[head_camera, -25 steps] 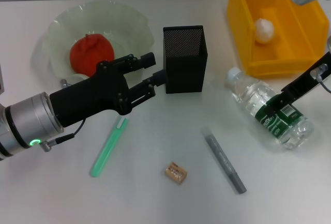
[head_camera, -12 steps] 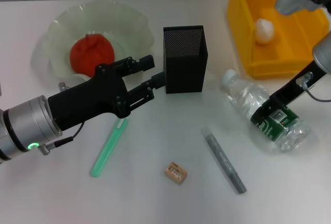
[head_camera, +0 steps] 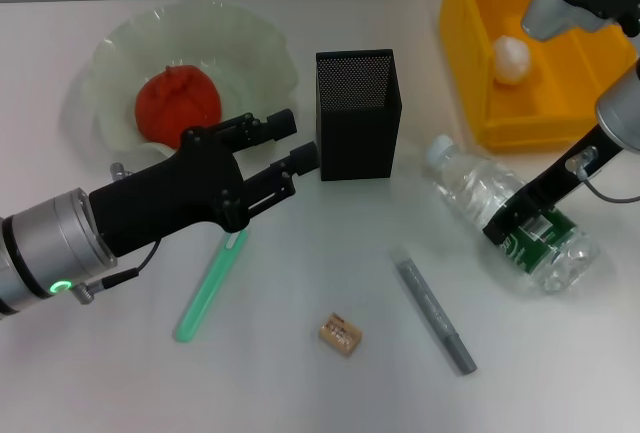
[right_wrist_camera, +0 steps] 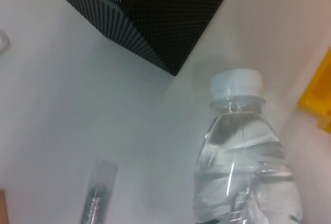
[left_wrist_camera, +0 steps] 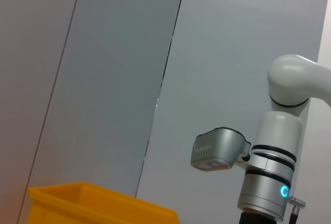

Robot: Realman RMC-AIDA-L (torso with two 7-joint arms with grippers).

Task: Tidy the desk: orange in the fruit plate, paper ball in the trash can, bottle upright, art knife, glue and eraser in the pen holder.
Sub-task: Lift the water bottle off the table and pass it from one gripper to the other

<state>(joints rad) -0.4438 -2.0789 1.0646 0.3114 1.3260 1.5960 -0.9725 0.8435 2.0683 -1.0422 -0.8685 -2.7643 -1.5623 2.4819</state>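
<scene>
The orange [head_camera: 178, 103] lies in the fruit plate [head_camera: 245, 28] at the back left. My left gripper [head_camera: 287, 142] hovers open and empty between the plate and the pen holder [head_camera: 358, 113]. Below it on the table lie the glue [head_camera: 210, 286], the eraser [head_camera: 340, 334] and the art knife [head_camera: 436, 314]. The bottle [head_camera: 505, 211] lies on its side at the right, cap [right_wrist_camera: 235, 84] toward the pen holder [right_wrist_camera: 150, 12]. My right gripper [head_camera: 522, 221] is shut on the bottle's green label. The paper ball [head_camera: 510, 59] sits inside the trash can [head_camera: 470, 63].
The trash can stands at the back right, close behind the bottle. In the right wrist view the art knife's clear end [right_wrist_camera: 99, 190] lies near the bottle [right_wrist_camera: 243, 157]. The left wrist view shows only a wall, the yellow bin's rim [left_wrist_camera: 98, 200] and the right arm [left_wrist_camera: 274, 172].
The right arm has swung left and forward, and the bottle in its grip has shifted, the cap end moving a little left. The left gripper has crept slightly toward the front.
</scene>
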